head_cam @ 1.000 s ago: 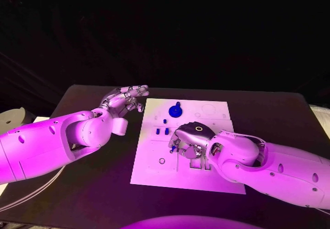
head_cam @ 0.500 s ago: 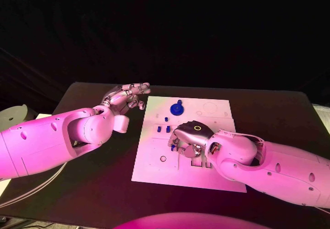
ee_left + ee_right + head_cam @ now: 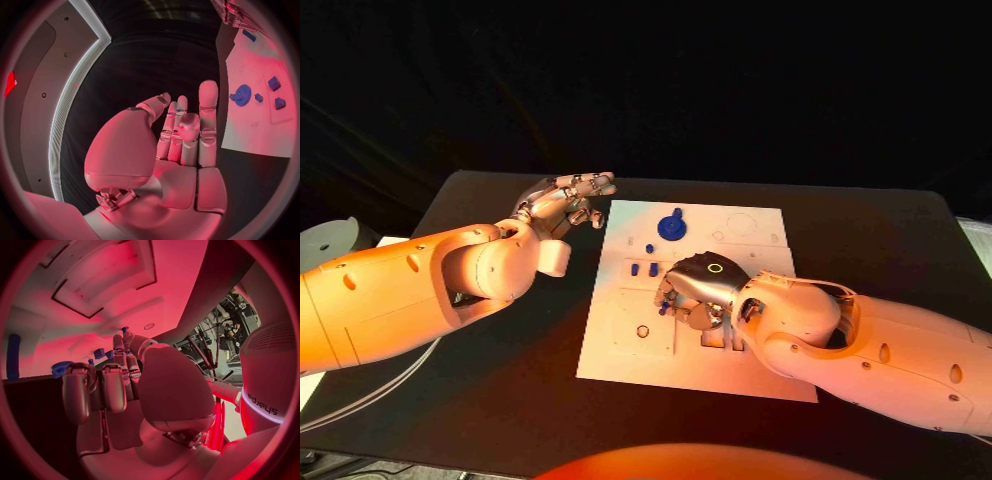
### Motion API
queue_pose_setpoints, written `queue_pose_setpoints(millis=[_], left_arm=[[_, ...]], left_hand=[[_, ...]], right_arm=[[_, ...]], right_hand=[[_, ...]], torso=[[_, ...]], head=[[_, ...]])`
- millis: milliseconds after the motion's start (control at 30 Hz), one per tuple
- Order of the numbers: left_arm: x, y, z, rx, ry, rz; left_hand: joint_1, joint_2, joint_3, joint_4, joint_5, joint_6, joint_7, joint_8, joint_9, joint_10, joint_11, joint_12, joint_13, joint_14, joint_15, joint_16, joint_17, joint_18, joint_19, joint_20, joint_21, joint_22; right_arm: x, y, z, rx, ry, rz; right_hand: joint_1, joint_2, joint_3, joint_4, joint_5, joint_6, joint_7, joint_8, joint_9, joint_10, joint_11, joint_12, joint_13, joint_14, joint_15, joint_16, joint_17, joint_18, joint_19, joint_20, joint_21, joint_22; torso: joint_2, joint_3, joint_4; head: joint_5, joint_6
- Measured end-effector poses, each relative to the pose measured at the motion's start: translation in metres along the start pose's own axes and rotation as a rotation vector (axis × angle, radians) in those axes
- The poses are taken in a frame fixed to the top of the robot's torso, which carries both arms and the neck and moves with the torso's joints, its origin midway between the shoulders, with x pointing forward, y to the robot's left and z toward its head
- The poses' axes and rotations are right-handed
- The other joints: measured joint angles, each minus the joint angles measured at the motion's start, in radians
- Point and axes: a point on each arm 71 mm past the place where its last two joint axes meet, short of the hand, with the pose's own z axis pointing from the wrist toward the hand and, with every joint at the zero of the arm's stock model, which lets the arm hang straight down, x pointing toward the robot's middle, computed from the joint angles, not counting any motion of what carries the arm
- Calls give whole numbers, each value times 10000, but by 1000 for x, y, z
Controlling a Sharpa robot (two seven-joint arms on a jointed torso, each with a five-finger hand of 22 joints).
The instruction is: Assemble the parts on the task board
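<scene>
The white task board [image 3: 625,355] lies in the middle of the black table. A round blue part [image 3: 671,228] stands near its far edge, and three small blue pieces [image 3: 642,269] stand closer in. My right hand [image 3: 697,290] is over the board's middle with its fingers curled above the surface. A bit of blue [image 3: 124,330] shows at its fingertips, but I cannot tell if it is held. My left hand [image 3: 567,205] hovers off the board's far left corner with its fingers stretched out, holding nothing. The left wrist view shows the round part [image 3: 240,94] and the small pieces [image 3: 274,82].
Dark rectangular recesses [image 3: 718,345] and an oval hole [image 3: 642,333] mark the board near my right hand. A pale round object [image 3: 326,245] sits at the table's left edge, and a white cable [image 3: 372,400] hangs under my left arm.
</scene>
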Motion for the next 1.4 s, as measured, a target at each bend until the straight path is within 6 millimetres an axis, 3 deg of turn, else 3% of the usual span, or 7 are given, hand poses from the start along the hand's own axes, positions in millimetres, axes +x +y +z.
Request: queue_pose_setpoints(millis=[500,700,833,933,1033,1233,1400], left_arm=[[0,0,0,-24,8,-3],[0,0,0,-38,18,-8],[0,0,0,-49,29,-12],[1,0,0,-63,39,-16],[1,1,0,-87,42,-18],[0,1,0,-154,39,-16],[0,2,0,-260,37,-10]], left_hand=[[0,0,1,-1,0,0,-1,0,1,-35,35,0,-1,0,0,0,-13,0,0,0,-42,-10],[0,0,1,-1,0,0,-1,0,1,-35,35,0,-2,0,0,0,-13,-1,0,0,-42,-10],[0,0,2,-1,0,0,-1,0,1,-35,35,0,-2,0,0,0,-12,-1,0,0,-42,-11],[0,0,2,-1,0,0,-1,0,1,-35,35,0,7,0,0,0,-12,0,0,0,-42,-10],[0,0,2,-1,0,0,-1,0,1,-35,35,0,6,0,0,0,-25,1,0,0,-42,-33],[0,0,2,-1,0,-12,1,0,1,-108,37,42,6,-35,35,0,-26,-1,0,0,-83,-41],[0,0,2,-1,0,-72,0,-40,1,-109,38,42,5,-35,35,0,-25,0,0,0,-83,-40]], right_arm=[[4,3,5,-42,311,-173],[4,4,7,5,377,-237],[5,3,8,61,404,-247],[6,3,8,110,381,-243],[6,1,7,171,328,-231],[4,-1,2,230,57,-160],[-6,0,-10,195,-376,-44]], right_hand=[[0,0,-27,-26,-21,20,48,-2,12,26,28,2,-23,0,-1,-40,7,0,0,0,0,-2],[-181,-181,-114,-23,-14,11,57,-7,35,-18,83,5,-75,-2,2,-40,7,-1,0,0,-38,-3],[-556,-466,-354,152,-10,-623,187,-63,-133,-1033,232,-41,-177,-7,250,-194,6,170,-116,200,-411,-4],[-739,-655,-679,201,-10,-1374,29,-63,-281,-1977,433,-60,-208,0,355,-247,6,297,-331,328,-796,-199],[-750,-665,-927,231,-10,-1607,27,-63,-285,-2272,516,-31,-184,0,357,-254,6,315,-362,360,-869,-306],[-701,-618,-1122,210,-10,-1603,31,-63,-261,-2108,437,198,-112,0,357,-371,5,315,-362,360,-928,-341],[-603,-519,-1217,226,-10,-1437,185,12,-228,-1875,335,356,-112,0,357,-420,5,315,-362,359,-928,-341]], torso=[[3,-3,7],[5,-7,7],[5,-6,7],[5,-7,6],[3,-6,2],[1,1,2],[-5,1,4]], head=[[1,-27],[13,-44],[17,-48],[19,-49],[19,-39],[-6,-7],[-39,40]])
